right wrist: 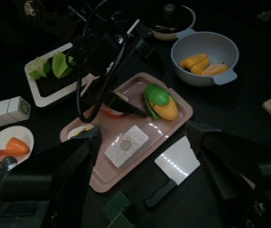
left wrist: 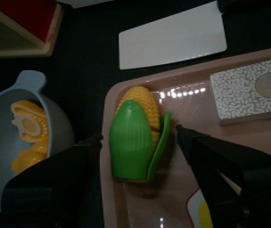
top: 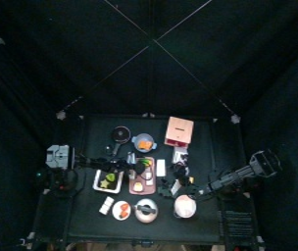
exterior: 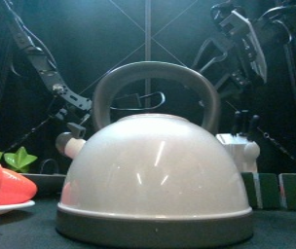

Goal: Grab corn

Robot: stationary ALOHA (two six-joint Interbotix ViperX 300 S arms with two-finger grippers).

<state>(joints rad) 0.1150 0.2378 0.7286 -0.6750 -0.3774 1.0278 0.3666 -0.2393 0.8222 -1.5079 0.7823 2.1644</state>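
1. Left wrist view: you see the left gripper (left wrist: 144, 169) with its jaws spread wide, one on each side of the corn (left wrist: 138, 134). The corn lies on the pink tray (left wrist: 209, 98), near its edge, green husk toward the camera.
2. This view alone shows that the jaws do not pinch the corn.
3. Right wrist view: you see the whole tray, the grey bowl (right wrist: 207, 59) beyond it and the left arm (right wrist: 102, 53) above the corn. You can tell here that the right gripper's jaws are open.
4. Front view: the white kettle (exterior: 155, 175) fills the frame and hides the corn.
5. Top view: everything appears small; the right arm (top: 243, 176) reaches in over the right part of the table.
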